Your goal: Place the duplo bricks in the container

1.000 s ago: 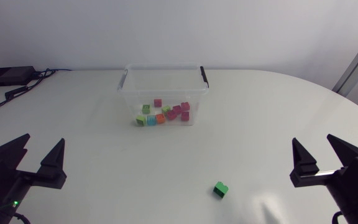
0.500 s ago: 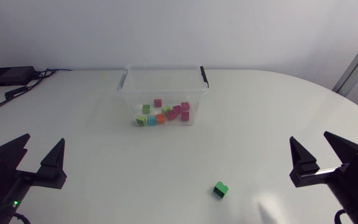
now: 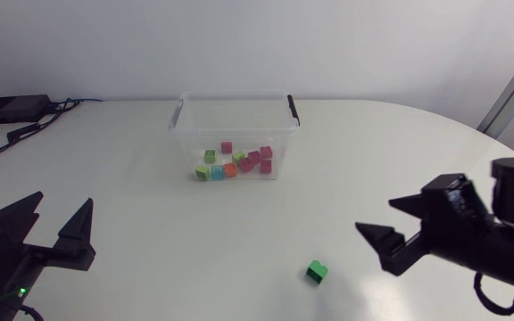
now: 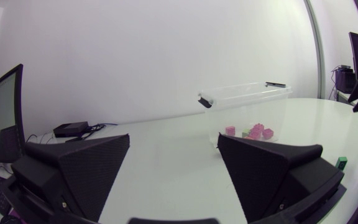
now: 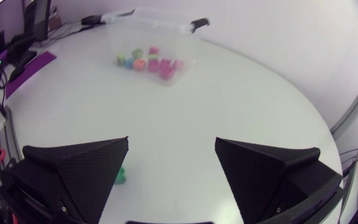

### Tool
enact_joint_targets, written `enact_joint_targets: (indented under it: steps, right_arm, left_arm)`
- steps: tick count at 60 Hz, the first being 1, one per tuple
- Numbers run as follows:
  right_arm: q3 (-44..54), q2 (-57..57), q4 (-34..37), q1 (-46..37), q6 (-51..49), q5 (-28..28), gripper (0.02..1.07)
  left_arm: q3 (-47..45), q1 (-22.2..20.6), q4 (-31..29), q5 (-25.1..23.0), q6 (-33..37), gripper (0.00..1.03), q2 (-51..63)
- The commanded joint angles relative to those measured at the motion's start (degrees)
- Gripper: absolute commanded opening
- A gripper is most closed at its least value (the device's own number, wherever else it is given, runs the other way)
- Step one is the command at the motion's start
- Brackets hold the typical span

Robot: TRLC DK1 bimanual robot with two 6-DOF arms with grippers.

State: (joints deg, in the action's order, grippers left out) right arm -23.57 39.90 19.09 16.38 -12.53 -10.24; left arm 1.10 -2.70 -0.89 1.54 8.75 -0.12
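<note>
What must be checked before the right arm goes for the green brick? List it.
1. Right gripper open and empty: ok, fingers wide apart, nothing between them.
2. Green brick free to grasp: ok, it lies alone on the table.
3. Gripper lined up on the brick: not ok. In the right wrist view the brick shows beside one finger, not midway between the two.
4. Container open: ok, no lid, and the other bricks cover only part of its floor.
5. Left gripper clear of the path: ok, open and far from the brick.
6. Brick's studs facing up: cannot tell.
</note>
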Motion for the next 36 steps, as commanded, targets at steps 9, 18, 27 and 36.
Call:
enact_joint_targets:
  steps: [9, 18, 27, 36]
  right_arm:
    - [-1.04, 8.70, 3.32, 12.80, -2.32, 3.03, 1.03]
    - [-1.21, 12.92, 3.23, 15.35, -2.23, 3.12, 1.03]
    - [-0.07, 17.58, -0.72, 16.31, -1.70, 4.70, 1.02]
    - [-0.07, 22.41, -2.48, 18.25, -1.44, 6.11, 1.02]
  left_arm:
    - [-1.02, -0.29, 0.62, 0.04, -1.37, 0.99, -0.67]
    - [-1.02, -0.29, 0.62, 0.04, -1.37, 0.99, -0.67]
    - [-1.02, -0.29, 0.62, 0.04, -1.37, 0.99, -0.67]
    - [-1.02, -0.29, 0.62, 0.04, -1.37, 0.99, -0.67]
